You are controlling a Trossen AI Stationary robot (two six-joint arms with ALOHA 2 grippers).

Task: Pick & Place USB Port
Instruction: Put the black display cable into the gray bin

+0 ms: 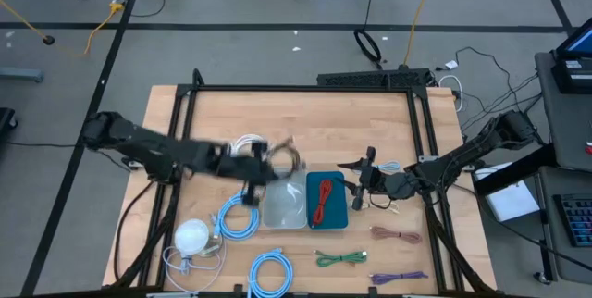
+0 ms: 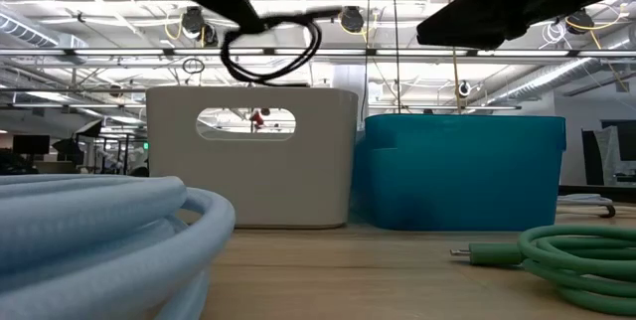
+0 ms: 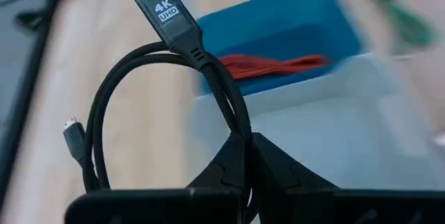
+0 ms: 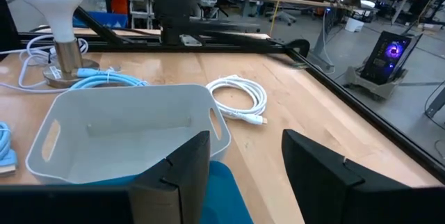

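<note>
Fingers (image 3: 229, 165) of the left gripper (image 1: 264, 161) are clamped on a coiled black HDMI cable (image 3: 174, 71), held in the air at frame centre, just above the white bin (image 1: 283, 204). Left arm reaches in from the left edge, stretched low. Right gripper (image 1: 363, 176) has its fingers apart and empty, hovering beside the blue bin (image 1: 333, 217), which holds a red cable (image 1: 323, 198).

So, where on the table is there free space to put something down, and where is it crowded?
The far strip of table, beyond the white bin and teal bin, is mostly bare. So is the wood between the green cable and light blue cable. The left front corner, around the white lamp, is crowded.
</note>
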